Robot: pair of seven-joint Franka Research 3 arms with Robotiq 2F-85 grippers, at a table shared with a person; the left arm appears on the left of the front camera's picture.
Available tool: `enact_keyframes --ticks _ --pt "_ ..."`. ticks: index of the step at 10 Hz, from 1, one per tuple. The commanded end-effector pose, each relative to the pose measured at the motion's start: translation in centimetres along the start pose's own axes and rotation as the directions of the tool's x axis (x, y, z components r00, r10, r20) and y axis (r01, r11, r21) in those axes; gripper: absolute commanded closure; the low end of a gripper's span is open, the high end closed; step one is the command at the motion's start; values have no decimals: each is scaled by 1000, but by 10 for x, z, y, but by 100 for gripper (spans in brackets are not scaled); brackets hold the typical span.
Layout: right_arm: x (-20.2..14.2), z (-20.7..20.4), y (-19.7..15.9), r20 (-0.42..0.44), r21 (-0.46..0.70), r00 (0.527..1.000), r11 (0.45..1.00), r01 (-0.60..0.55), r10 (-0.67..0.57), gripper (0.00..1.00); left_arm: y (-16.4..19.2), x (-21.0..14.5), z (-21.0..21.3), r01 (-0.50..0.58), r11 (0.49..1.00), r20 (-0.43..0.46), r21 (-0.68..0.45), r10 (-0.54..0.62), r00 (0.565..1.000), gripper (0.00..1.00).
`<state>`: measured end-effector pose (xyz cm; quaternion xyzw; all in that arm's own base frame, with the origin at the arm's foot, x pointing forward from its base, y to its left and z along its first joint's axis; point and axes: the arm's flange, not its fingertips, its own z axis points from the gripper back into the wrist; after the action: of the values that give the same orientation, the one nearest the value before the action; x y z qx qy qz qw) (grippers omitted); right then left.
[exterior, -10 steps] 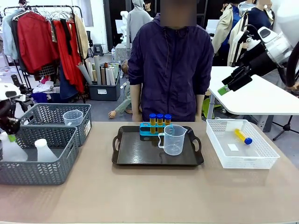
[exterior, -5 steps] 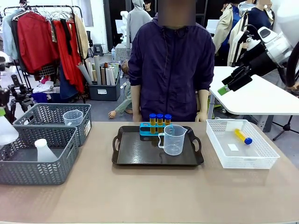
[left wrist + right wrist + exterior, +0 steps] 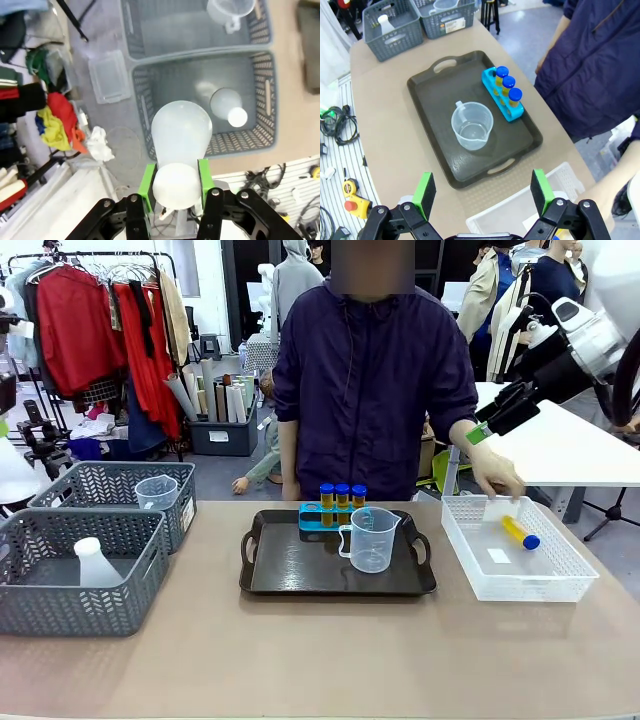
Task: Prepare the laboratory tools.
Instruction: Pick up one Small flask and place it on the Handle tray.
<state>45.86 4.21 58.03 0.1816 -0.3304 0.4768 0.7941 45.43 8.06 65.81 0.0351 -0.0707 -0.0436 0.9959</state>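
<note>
My left gripper (image 3: pixel 175 181) is shut on the neck of a translucent white conical flask (image 3: pixel 181 134), held high above the front grey basket (image 3: pixel 145 107); the flask (image 3: pixel 14 476) shows at the far left edge in the front view. A second flask (image 3: pixel 95 562) stands in that basket. A clear handled beaker (image 3: pixel 370 538) and three blue-capped yellow tubes (image 3: pixel 341 494) in a blue rack sit on the dark tray (image 3: pixel 295 570). Another tube (image 3: pixel 520 532) lies in the white mesh basket (image 3: pixel 510 588). My right gripper (image 3: pixel 485 426) hangs open high to the right of the tray (image 3: pixel 432 85).
The person's hand (image 3: pixel 496 476) reaches over the white mesh basket's far rim. The rear grey basket (image 3: pixel 105 483) holds another beaker (image 3: pixel 157 492). Bare table lies in front of the tray. Clothes racks and a white table stand beyond.
My left gripper has lifted the flask up out of the front grey basket toward the left edge. The person's hand has come to the white mesh basket. The right arm is still.
</note>
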Motion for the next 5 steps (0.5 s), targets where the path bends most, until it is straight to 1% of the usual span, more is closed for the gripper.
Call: enact_keyframes --ticks 1,2,3,5 --pt "1 0 0 17 7 1000 1000 -3 2 0 -1 12 20 64 997 19 -49 -63 998 100" --pt "1 0 0 17 7 1000 1000 -3 2 0 -1 14 22 74 996 46 -44 -72 996 100" --pt "1 0 0 17 7 1000 1000 -3 2 0 -3 5 9 24 1000 15 -13 -24 1000 100" --pt "1 0 0 17 7 1000 1000 -3 2 0 -3 5 9 24 1000 15 -13 -24 1000 100"
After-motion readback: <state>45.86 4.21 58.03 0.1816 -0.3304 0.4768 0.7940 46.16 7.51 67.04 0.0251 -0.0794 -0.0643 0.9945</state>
